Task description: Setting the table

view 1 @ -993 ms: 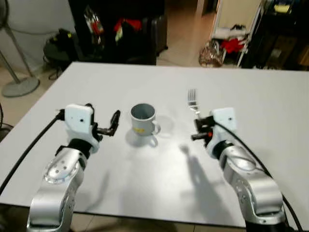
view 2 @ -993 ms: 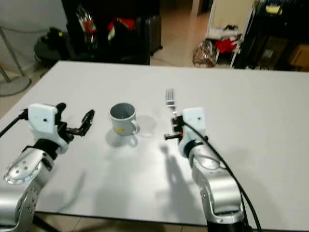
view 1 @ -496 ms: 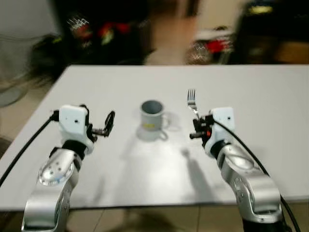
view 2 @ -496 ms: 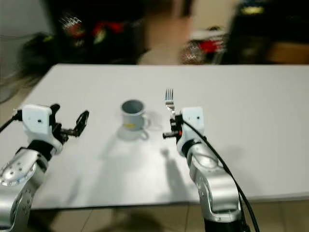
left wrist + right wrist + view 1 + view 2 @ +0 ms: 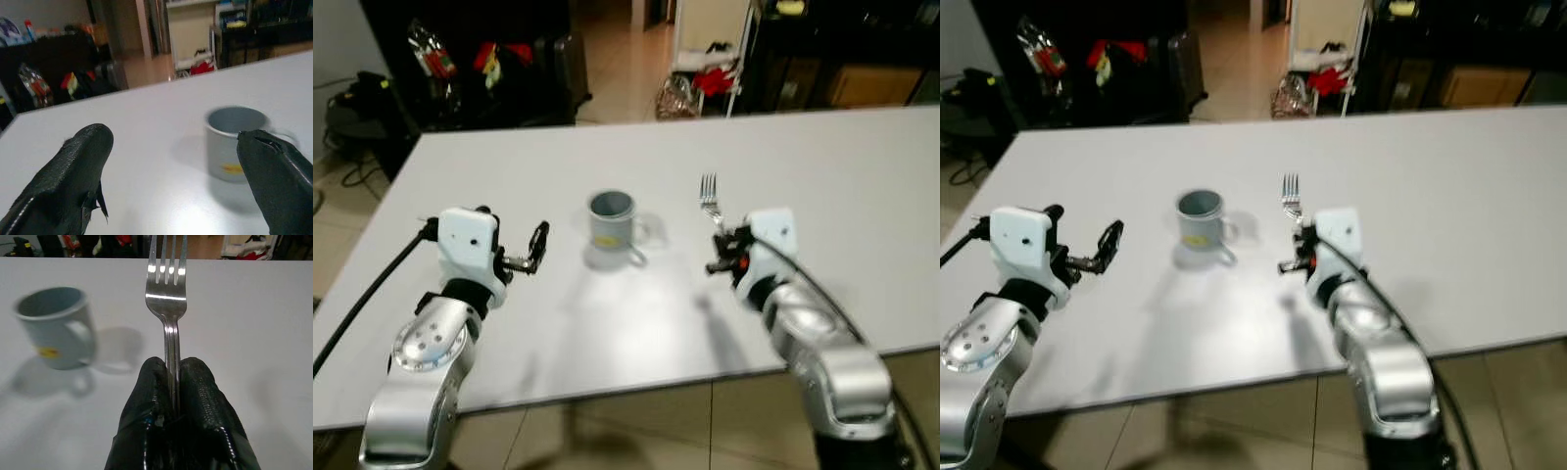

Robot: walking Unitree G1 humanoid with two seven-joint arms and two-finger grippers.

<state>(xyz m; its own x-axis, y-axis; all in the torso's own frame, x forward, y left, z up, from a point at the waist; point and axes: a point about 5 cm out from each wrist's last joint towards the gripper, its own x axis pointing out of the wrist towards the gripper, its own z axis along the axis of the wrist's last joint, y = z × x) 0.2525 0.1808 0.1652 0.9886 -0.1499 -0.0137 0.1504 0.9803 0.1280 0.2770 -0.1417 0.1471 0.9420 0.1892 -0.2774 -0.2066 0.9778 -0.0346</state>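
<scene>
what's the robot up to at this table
It is setting a white table. The right claw is shut on the handle of a fork, holding it above the tabletop with the prongs pointing away from the robot. A grey mug stands upright on the table between the two arms, to the left of the fork. The left claw is open and holds nothing, hovering on the mug's other side, apart from it.
</scene>
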